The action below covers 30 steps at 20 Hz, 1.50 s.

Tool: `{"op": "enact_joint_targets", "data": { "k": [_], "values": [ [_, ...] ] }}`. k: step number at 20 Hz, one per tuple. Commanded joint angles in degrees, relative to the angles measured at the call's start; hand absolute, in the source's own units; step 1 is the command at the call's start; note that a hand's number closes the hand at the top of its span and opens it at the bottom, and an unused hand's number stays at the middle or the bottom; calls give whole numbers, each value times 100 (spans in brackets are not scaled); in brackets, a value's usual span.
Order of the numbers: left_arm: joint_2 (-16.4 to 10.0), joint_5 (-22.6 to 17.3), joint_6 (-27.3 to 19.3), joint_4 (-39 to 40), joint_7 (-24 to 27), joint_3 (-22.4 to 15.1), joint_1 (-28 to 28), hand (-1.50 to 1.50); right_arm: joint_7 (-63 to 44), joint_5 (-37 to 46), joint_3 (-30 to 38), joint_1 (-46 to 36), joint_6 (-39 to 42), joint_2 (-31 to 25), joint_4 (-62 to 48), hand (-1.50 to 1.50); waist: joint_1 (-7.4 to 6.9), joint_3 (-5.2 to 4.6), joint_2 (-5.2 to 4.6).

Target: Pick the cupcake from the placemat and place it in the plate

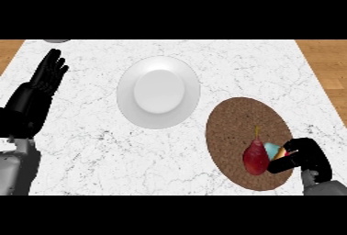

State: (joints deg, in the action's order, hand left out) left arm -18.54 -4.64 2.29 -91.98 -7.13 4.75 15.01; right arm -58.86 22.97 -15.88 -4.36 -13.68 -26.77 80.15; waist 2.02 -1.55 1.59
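Head view. Counter (88, 151): white marble; wood floor (325, 50) past both far corners. White plate (129, 105) mid-counter, brown round placemat (237, 119) near its right. Cupcake (256, 156) lies on placemat, right hand (305, 158) fingers curled round it. Left hand (47, 75) at left edge, fingers straight, upward.

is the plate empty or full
Empty: the plate shows only bare white; the cupcake is on the placemat, at the right hand.

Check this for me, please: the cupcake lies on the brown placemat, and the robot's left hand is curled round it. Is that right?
Not quite. The head view shows the right hand curled round the cupcake, not the left hand, which rests open at the view's left edge. The cupcake does lie on the brown placemat.
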Motion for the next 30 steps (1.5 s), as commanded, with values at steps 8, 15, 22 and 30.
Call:
{"op": "enact_joint_targets", "data": {
  "k": [8, 15, 22, 30],
  "values": [
    [-29, 85, -52, 3, -54, 25, -224, 0, -1622, 3089, -1113, 773, -753, 467, 1478, 150, 253, 58, 75],
    [-68, 13, 24, -51, -25, 66, -200, 0, -1872, 5221, -1607, 181, -398, 1519, 2697, 150, 72, 84, 50],
    [42, 76, 20, 19, 91, -45, -109, 0, -2623, 6792, -2430, -651, 312, 2647, 2754, 150, -209, 120, -97],
    [157, 108, 54, -10, -48, -257, 268, 0, -2635, 6351, -1843, -2065, 525, 2669, 2052, 150, -449, 144, -193]
  ]
}}
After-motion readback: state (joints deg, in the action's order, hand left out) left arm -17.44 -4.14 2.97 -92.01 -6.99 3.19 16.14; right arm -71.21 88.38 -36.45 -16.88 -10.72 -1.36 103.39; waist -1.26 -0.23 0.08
